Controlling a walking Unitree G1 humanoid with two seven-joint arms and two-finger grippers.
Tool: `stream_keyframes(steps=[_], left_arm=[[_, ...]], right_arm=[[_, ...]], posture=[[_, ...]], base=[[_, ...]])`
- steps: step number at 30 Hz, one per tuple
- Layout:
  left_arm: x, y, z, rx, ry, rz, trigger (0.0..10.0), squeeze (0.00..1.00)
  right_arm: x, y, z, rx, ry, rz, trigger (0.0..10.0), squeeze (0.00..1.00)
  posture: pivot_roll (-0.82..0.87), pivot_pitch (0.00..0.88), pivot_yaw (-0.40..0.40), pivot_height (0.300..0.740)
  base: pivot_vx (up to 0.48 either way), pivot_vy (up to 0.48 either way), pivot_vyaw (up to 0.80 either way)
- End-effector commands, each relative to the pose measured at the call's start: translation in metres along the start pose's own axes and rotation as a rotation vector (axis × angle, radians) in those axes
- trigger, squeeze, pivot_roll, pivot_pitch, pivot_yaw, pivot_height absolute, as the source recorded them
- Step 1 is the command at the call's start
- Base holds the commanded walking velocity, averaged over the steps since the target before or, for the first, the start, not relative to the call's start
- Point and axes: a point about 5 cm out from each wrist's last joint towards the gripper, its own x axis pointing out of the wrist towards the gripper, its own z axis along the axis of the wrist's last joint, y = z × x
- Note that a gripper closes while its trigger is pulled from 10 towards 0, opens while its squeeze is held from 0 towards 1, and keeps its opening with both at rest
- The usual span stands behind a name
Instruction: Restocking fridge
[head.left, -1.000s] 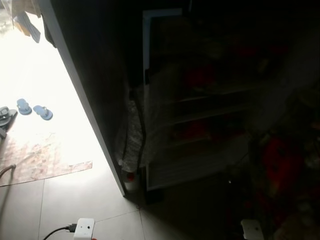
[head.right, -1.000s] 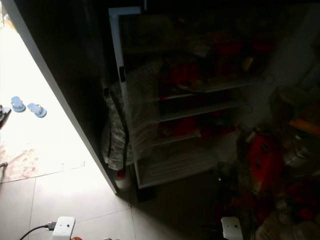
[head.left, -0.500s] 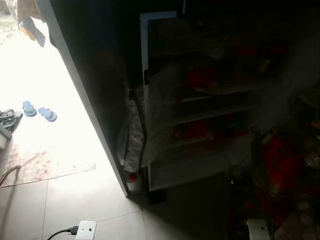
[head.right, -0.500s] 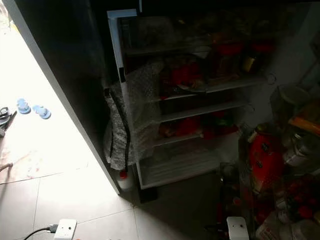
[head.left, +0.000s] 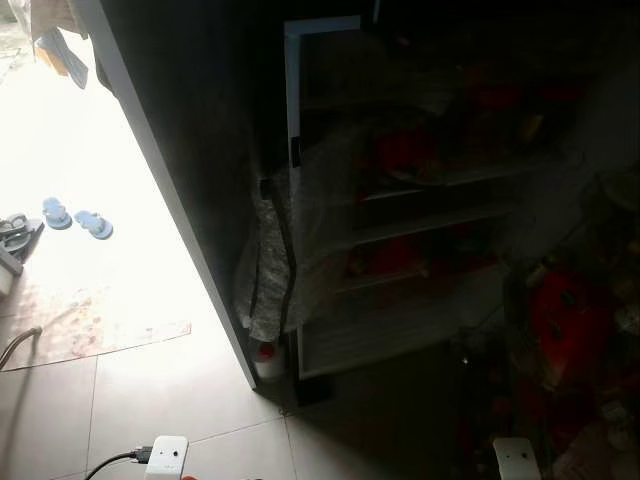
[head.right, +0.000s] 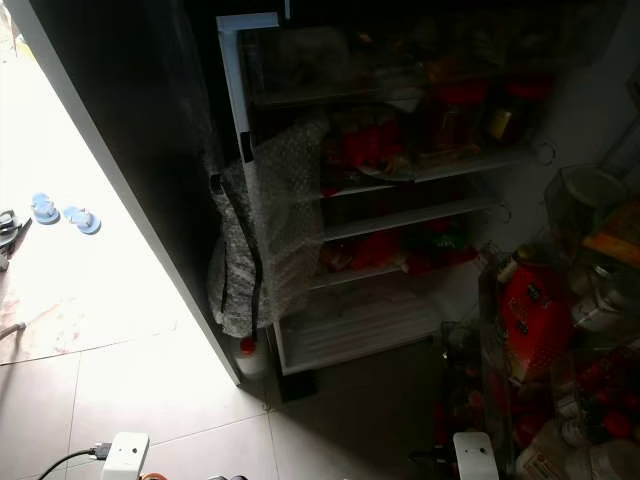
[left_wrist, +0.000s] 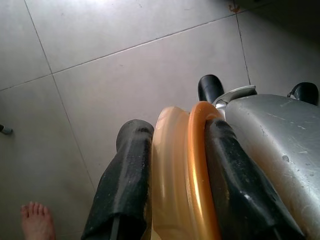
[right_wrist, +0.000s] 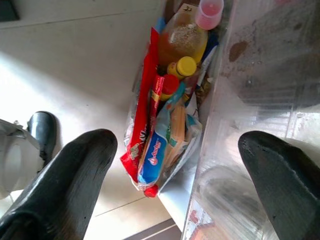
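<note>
The open fridge (head.right: 400, 190) stands ahead in the dark, its shelves (head.right: 420, 215) holding red packs and jars. In the left wrist view my left gripper (left_wrist: 175, 127) is shut on a pale amber container with an orange rim (left_wrist: 197, 165), held low over the floor tiles. My right gripper (right_wrist: 177, 145) is open and hangs by the open fridge door's clear bins of groceries (right_wrist: 160, 145). The bins hold an amber bottle (right_wrist: 181, 37), a yellow-capped bottle (right_wrist: 186, 66) and red and blue packets.
Clear bubble wrap hangs at the fridge's left edge beside a dark panel (head.right: 130, 150). The open fridge door's bins with a red container (head.right: 530, 310) crowd the right. Blue slippers (head.right: 60, 212) and a person's bare foot (left_wrist: 36, 220) are on the sunlit tiles.
The head view has shifted slightly. The fridge, bubble wrap and floor items have not moved.
</note>
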Motion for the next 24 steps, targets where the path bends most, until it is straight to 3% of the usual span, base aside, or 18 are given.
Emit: stream_keyframes(steps=[1,3,10,24], left_arm=[[0.001,-0.006,0.006,-0.026,-0.026,-0.041,10.0,0.0],[0.001,0.001,0.008,-0.028,-0.031,-0.031,10.0,0.0],[0.001,0.001,0.007,-0.03,-0.029,-0.032,10.0,0.0],[0.0,-0.01,-0.003,-0.026,0.001,-0.047,10.0,0.0]], right_arm=[[-0.003,-0.002,-0.015,-0.009,0.054,-0.023,10.0,0.0],[-0.003,-0.003,-0.018,-0.04,0.064,-0.036,10.0,0.0],[-0.005,-0.013,-0.025,-0.027,0.08,-0.072,10.0,0.0],[-0.007,-0.061,-0.02,-0.052,0.037,-0.214,10.0,0.0]], posture=[[-0.14,0.161,-0.031,0.74],[-0.14,0.166,-0.033,0.74],[-0.14,0.174,-0.034,0.74],[-0.15,0.179,-0.03,0.74]], base=[[0.0,0.0,0.0],[0.0,0.0,0.0],[0.0,0.0,0.0],[0.0,0.0,0.0]])
